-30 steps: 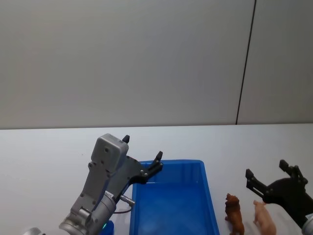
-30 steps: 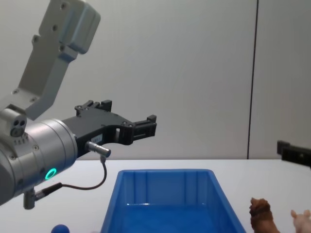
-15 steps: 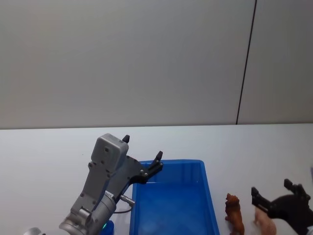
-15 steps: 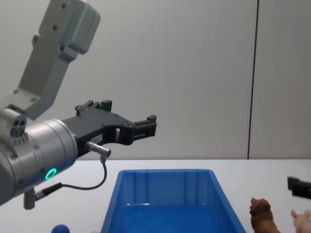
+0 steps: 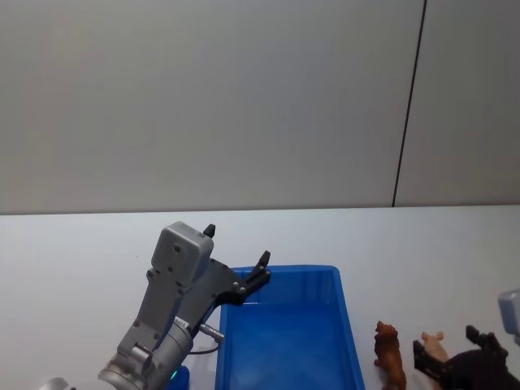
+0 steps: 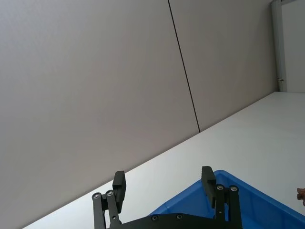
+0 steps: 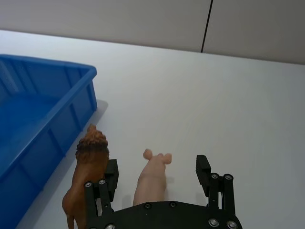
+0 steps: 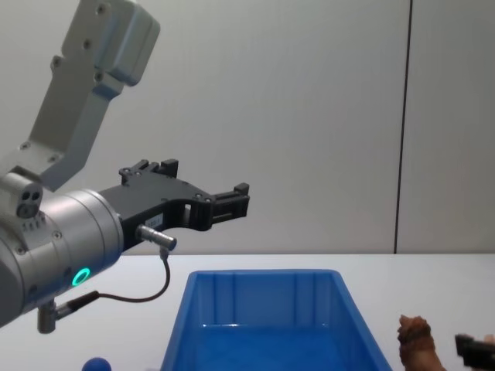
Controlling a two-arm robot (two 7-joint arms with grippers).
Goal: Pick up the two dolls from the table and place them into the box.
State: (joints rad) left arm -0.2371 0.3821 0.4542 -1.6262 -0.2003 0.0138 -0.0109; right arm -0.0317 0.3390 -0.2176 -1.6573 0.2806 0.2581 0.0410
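Note:
The brown doll (image 7: 88, 176) and the pale pink doll (image 7: 152, 179) stand side by side on the white table (image 7: 228, 105), just right of the blue box (image 7: 47, 109). My right gripper (image 7: 157, 169) is open and low over the table, its fingers astride the pink doll, with one finger (image 7: 111, 172) between the two dolls. In the head view, the brown doll (image 5: 388, 353) and pink doll (image 5: 432, 341) sit beside the box (image 5: 345, 325), with the right gripper (image 5: 445, 348) at the pink one. My left gripper (image 5: 237, 244) hangs open above the box's far left corner, holding nothing.
A grey wall with a dark vertical seam (image 5: 409, 106) backs the table. A small blue round object (image 8: 94, 363) lies on the table left of the box (image 8: 263, 277). Bare tabletop stretches to the right of the dolls.
My right gripper has dropped and drawn back, coming down around the pink doll. The left arm, the box and both dolls have not moved.

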